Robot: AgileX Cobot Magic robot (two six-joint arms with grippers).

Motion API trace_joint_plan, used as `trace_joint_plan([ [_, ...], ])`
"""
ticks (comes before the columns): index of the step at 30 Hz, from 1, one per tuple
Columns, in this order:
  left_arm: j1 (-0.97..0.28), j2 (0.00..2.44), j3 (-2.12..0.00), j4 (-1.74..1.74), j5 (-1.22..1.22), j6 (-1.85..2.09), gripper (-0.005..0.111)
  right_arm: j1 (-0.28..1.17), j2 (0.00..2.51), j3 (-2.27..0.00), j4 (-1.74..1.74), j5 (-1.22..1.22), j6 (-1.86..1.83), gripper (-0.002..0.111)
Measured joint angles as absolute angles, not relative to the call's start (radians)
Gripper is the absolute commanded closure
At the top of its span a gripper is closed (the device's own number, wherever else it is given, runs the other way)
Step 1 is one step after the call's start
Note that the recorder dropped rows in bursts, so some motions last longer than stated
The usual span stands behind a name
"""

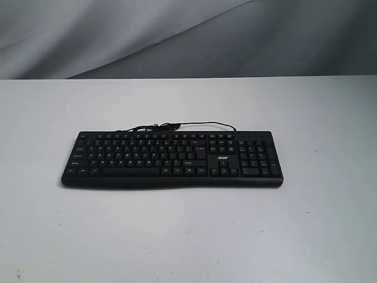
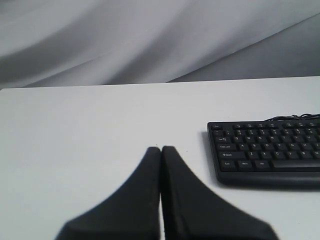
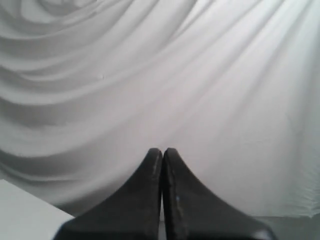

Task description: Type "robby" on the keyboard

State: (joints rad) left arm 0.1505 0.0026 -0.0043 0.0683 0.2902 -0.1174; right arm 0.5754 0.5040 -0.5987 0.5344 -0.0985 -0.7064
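The black keyboard (image 1: 172, 159) with white legends lies flat in the middle of the white table (image 1: 188, 236), its thin black cable (image 1: 177, 126) curling behind it. Neither arm shows in the exterior view. In the left wrist view my left gripper (image 2: 161, 148) is shut with nothing held, above bare table, and the keyboard's end with the Ctrl and Shift keys (image 2: 267, 152) lies apart from it. My right gripper (image 3: 162, 149) is shut and empty, facing the grey cloth backdrop; the keyboard is out of that view.
A wrinkled grey cloth backdrop (image 1: 188, 35) hangs behind the table's far edge. A corner of the white table (image 3: 25, 215) shows in the right wrist view.
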Motion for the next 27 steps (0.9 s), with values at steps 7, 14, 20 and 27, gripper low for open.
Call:
trace_joint_plan([
  [7, 0.150, 0.003, -0.004, 0.068, 0.290, -0.117, 0.106, 0.560, 0.468, -0.530, 0.518, -0.096, -0.710, 0.108],
  [14, 0.150, 0.003, -0.004, 0.068, 0.290, -0.117, 0.106, 0.387, 0.374, -0.426, 0.688, -0.056, -0.671, 0.108],
  [20, 0.150, 0.003, -0.004, 0.068, 0.290, -0.117, 0.106, 0.178, 0.267, -0.374, 0.568, 0.030, -0.528, 0.108],
  [27, 0.150, 0.003, -0.004, 0.068, 0.290, -0.117, 0.106, 0.039, 0.184, -0.353, 0.063, 0.282, -0.096, 0.108],
])
